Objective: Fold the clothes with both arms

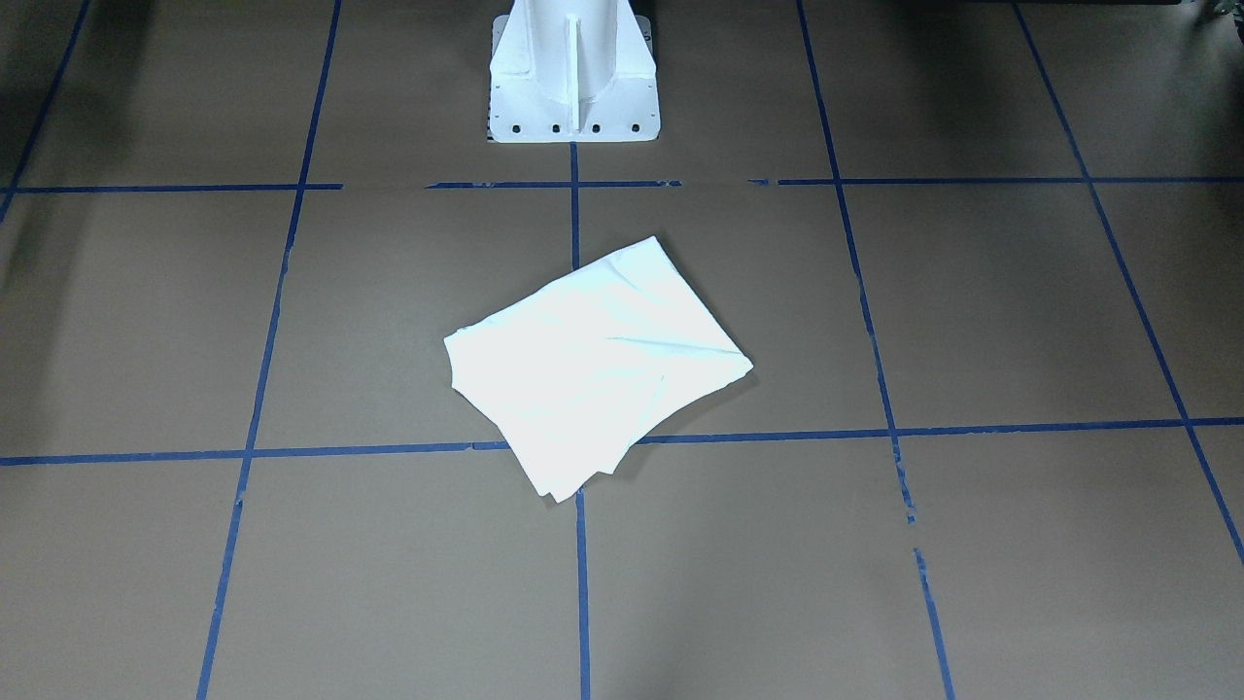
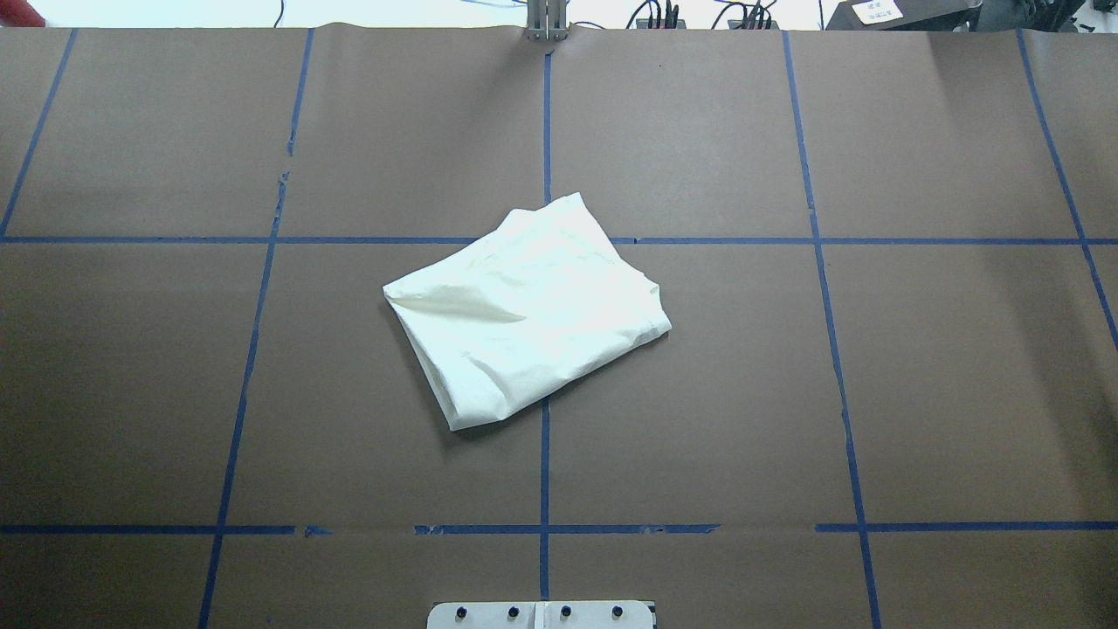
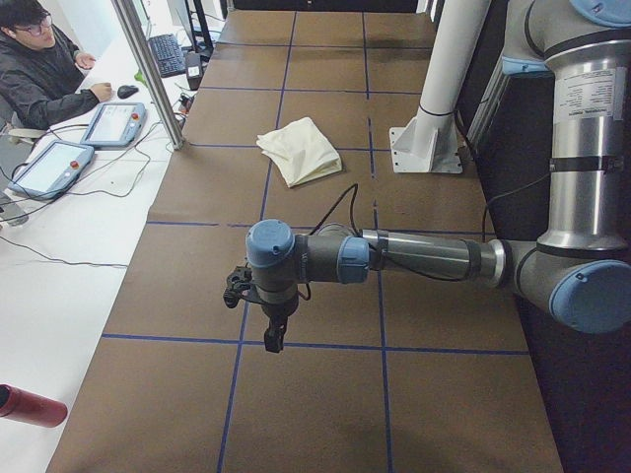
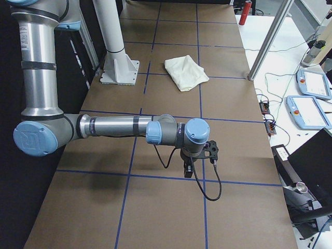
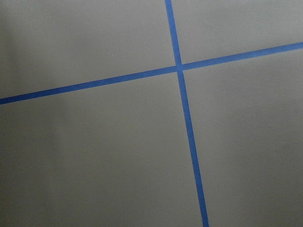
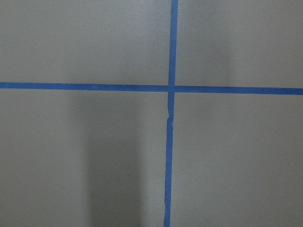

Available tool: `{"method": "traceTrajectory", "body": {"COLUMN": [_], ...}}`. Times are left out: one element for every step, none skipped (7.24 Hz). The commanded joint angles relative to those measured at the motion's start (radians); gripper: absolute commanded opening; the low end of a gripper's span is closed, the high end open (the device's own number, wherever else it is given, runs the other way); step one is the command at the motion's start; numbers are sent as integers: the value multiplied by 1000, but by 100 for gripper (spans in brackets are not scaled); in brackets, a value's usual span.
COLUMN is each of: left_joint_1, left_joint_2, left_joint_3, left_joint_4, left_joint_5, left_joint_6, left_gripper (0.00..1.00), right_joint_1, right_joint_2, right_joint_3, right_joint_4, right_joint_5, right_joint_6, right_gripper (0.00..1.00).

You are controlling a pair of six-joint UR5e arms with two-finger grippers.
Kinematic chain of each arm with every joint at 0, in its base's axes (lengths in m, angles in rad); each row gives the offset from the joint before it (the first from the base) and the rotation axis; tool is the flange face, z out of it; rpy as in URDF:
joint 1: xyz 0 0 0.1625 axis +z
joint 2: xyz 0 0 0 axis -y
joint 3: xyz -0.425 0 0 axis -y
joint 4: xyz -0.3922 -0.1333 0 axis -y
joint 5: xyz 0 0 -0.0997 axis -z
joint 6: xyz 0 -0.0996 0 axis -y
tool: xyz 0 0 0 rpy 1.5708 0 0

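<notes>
The shirt point(image 2: 528, 310) lies folded into a rough four-sided packet at the middle of the table point(image 2: 742, 411), plain cream side up. In the overhead view it sits skewed, with corners toward 12, 4, 7 and 9 o'clock and soft wrinkles across its top layer. The left arm point(image 3: 424, 258) and right arm point(image 4: 114, 127) each hold the forearm level over the table, well apart from the shirt. The left gripper point(image 3: 273, 340) and right gripper point(image 4: 188, 171) point down, their jaws too small to judge.

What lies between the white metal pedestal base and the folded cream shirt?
Only brown table covering and blue tape lines separate the white pedestal base from the folded cream shirt, seen in the front-facing view.
</notes>
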Motion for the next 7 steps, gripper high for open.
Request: {"method": "traceTrajectory", "body": {"left_joint_1": [0, 2, 0, 0, 0, 0, 0], "left_joint_2": [-2, -3, -3, -2, -2, -2, -2], "left_joint_3": [0, 6, 14, 2, 1, 1, 1], "left_joint_4": [-2, -1, -1, -1, -2, -2, -4], "left_joint_5": [-2, -2, -14, -23, -29, -29, -29], "left_joint_6": [-1, -10, -76, -220, -248, -248, -246], "left_gripper": [100, 100, 100, 100, 100, 100, 100], "right_joint_1": [1, 1, 1, 1, 1, 1, 1], "right_joint_2": [1, 3, 3, 3, 3, 3, 3], "right_joint_3": [0, 0, 1, 1, 3, 3, 3], "right_joint_4": [2, 0, 2, 2, 0, 0, 2], "right_joint_5": [-1, -1, -1, -1, -1, -1, -1], "right_joint_6": [-2, -2, -2, -2, -2, 0, 0], "right_gripper": [100, 100, 100, 100, 100, 100, 100]}}
